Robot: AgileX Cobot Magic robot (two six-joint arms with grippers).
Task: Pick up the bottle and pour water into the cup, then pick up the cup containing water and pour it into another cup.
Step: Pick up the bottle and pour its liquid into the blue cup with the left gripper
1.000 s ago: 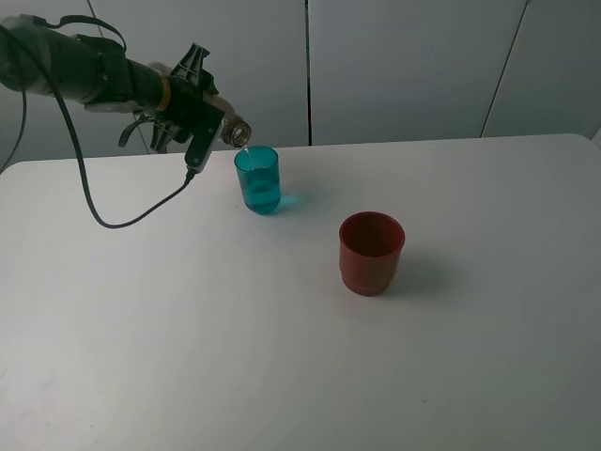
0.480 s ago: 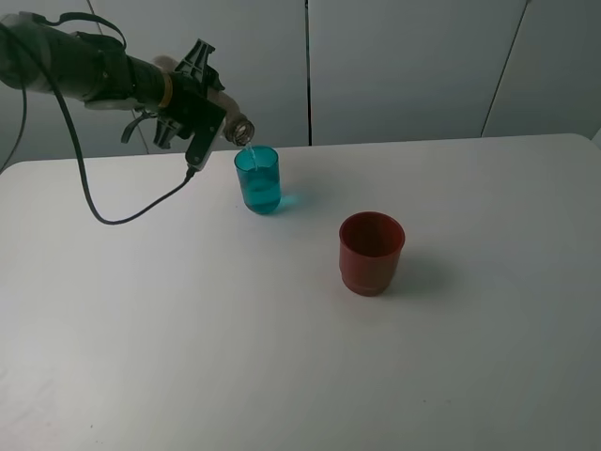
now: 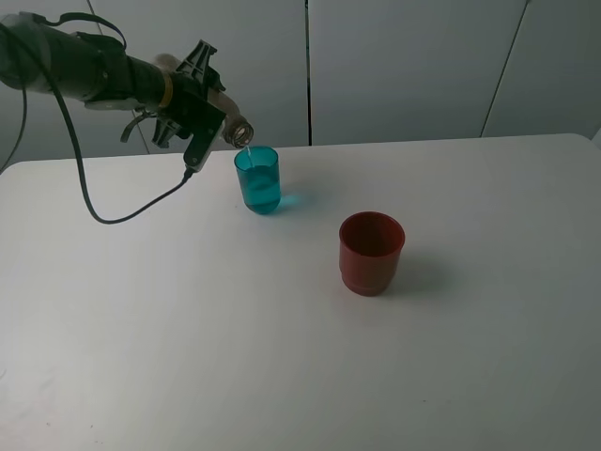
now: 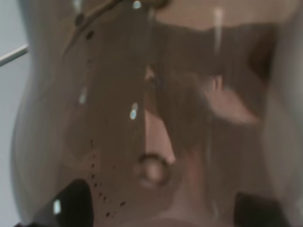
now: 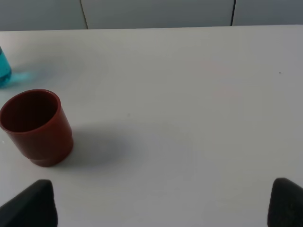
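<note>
— Exterior high: how far along?
— Left gripper (image 3: pixel 208 115), clamped on the tilted bottle (image 3: pixel 237 130), pours into the part-filled teal cup (image 3: pixel 257 180). The red cup (image 3: pixel 371 252) stands apart on the tabletop (image 3: pixel 282 376), its pour not yet done.

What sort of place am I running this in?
Probably a lab or robot test bench, not a kitchen: a plain white table, blank white wall panels behind it, and just a bottle, a teal cup and a red cup as props.
</note>
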